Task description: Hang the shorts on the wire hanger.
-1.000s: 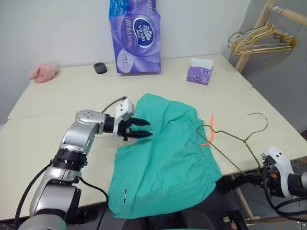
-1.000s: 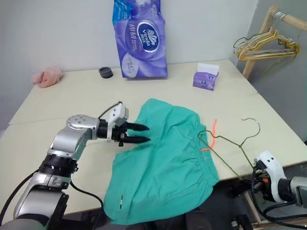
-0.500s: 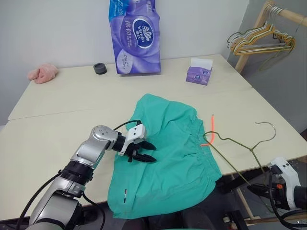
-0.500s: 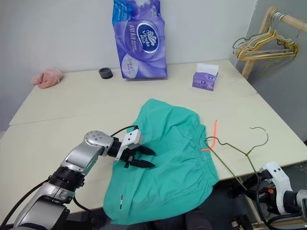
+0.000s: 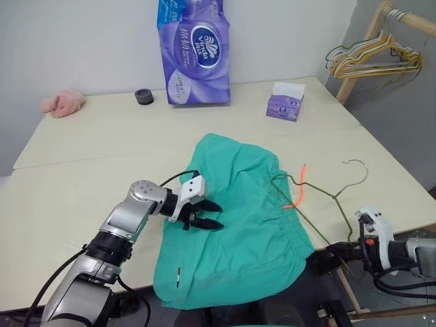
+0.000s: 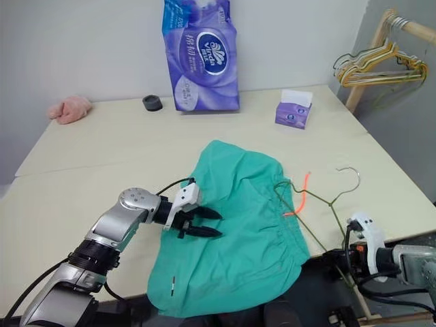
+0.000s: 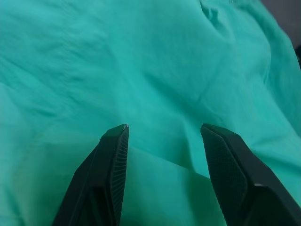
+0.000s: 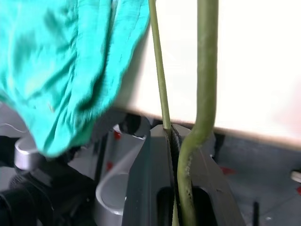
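Observation:
The teal-green shorts (image 5: 238, 225) lie flat on the table's middle, with one leg hanging over the near edge and the orange-red drawstring (image 5: 300, 182) at the waistband. My left gripper (image 5: 218, 214) hovers open just above the shorts' left part, and a fold of fabric (image 7: 155, 174) lies between its fingers. The wire hanger (image 5: 320, 192) slants up from the table's near right edge, its far corner over the waistband and its hook (image 5: 356, 165) raised. My right gripper (image 8: 176, 141) is shut on the hanger's near corner, below the table edge.
At the back of the table (image 5: 82, 170) stand a tall purple tissue pack (image 5: 193, 51), a small purple tissue box (image 5: 285, 105), a black ring (image 5: 144, 96) and a pink cloth (image 5: 61, 103). A bunch of hangers (image 5: 371, 58) hangs on a wooden rack at the far right.
My left gripper dropped from the shorts' left edge onto the fabric nearer me, then held still. The right gripper swung the hanger away, then back left over the waistband.

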